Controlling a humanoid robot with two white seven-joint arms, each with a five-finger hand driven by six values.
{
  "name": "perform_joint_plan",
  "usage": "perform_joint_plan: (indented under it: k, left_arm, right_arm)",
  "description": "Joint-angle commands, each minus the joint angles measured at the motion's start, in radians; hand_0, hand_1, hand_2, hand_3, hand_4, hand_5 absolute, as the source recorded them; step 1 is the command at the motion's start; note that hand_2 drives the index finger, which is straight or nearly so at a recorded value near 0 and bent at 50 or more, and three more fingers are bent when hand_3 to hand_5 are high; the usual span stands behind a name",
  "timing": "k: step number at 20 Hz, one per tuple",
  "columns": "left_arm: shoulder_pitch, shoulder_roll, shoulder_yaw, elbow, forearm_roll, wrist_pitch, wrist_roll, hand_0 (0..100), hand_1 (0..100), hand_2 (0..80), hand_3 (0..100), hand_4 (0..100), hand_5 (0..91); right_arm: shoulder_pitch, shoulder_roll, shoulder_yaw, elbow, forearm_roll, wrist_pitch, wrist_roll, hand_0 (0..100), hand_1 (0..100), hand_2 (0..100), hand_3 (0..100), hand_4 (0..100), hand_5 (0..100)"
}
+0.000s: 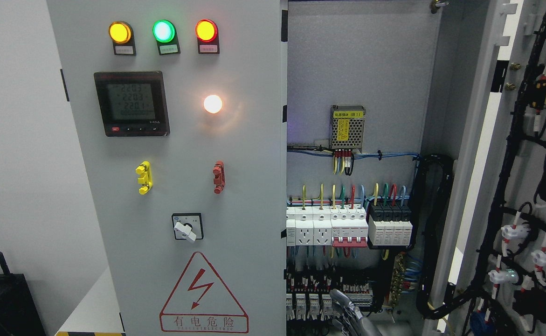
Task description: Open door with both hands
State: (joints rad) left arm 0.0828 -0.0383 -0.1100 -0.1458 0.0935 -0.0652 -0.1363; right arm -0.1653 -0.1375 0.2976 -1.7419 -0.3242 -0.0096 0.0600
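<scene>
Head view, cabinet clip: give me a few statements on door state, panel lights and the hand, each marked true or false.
1. The right door is swung open, wiring on its inner face. True.
2. The left door is open too. False: it looks closed, its panel facing the camera.
3. Three lamps top the left door: amber, green, red. True.
4. A hand grips the selector switch. False: it shows at the bottom edge, before the open interior.
</scene>
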Motion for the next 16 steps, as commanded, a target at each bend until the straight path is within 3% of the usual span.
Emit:
perform_joint_plan:
  k: [1,16]
  left_arm:
    - [0.000,0.000,0.001,0.000,0.000,0.004,0.000,0,0,0.0,0,3,0.0]
    - [0.000,0.000,0.001,0.000,0.000,0.004,0.000,0,0,0.0,0,3,0.0]
  right_arm:
    - [-0.042,0.026,0.017,0.025,-0.021,0.014,0.001,0,0,0,0,0,0]
    - [-0.151,0.009,0.052,0.136,-0.027,0.073,0.003,0,0,0,0,0,0]
